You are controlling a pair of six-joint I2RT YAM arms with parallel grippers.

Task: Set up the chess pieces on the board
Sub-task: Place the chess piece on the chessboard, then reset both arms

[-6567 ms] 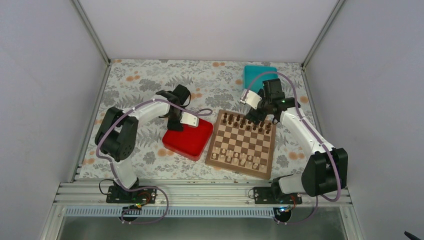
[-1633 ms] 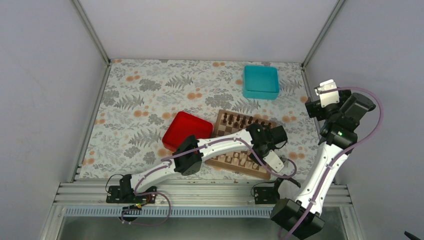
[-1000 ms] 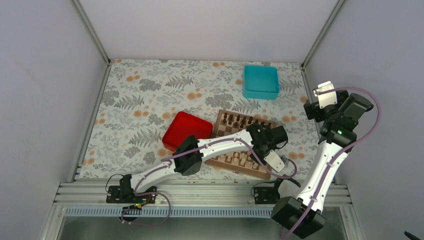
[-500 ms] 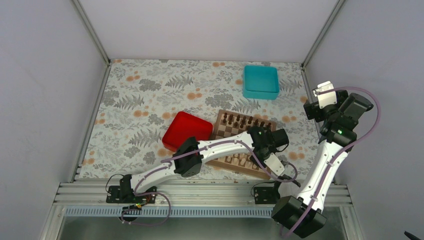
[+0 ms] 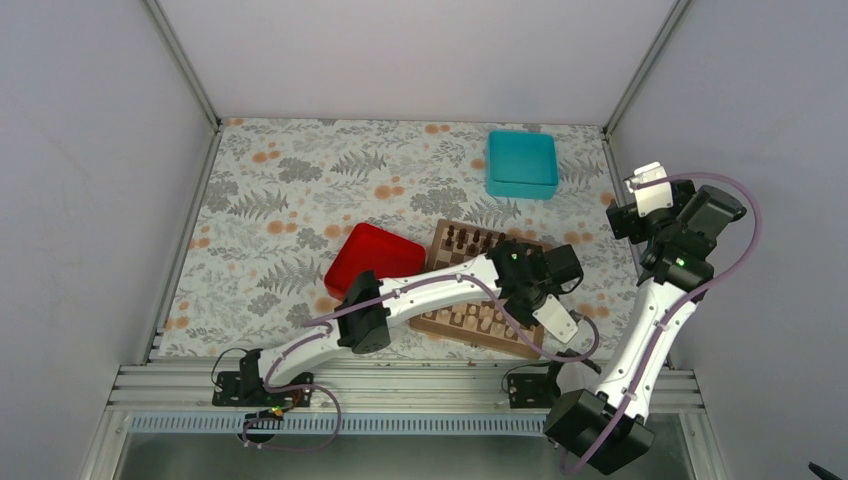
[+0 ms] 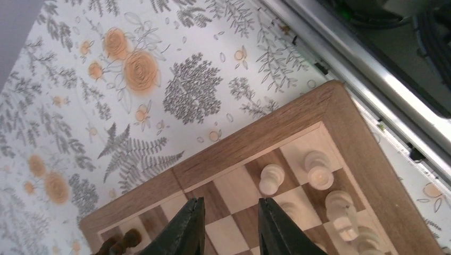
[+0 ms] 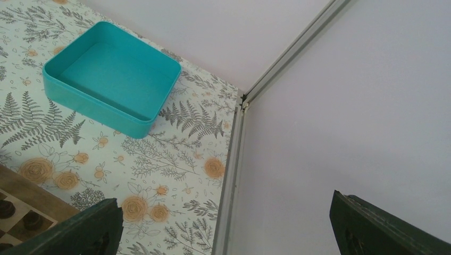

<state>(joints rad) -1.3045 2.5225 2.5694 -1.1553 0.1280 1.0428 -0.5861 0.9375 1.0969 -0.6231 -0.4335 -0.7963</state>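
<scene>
The board lies right of centre on the flowered cloth. My left arm reaches across it, with the left gripper over its near right part. In the left wrist view the left gripper hovers above the board near a corner, open a little, nothing between its fingers. Pale chess pieces stand just right of the fingers, others along the edge squares. The right gripper is wide open and empty, raised by the right wall.
Dark pieces line the board's far rows; one shows by my left finger. A red tray sits left of the board, a teal box at the back right. An aluminium rail runs close to the board's corner.
My left wrist has shifted toward the near edge and to the right over the board, and its jaws have parted a little. The right arm has risen and moved to the right.
</scene>
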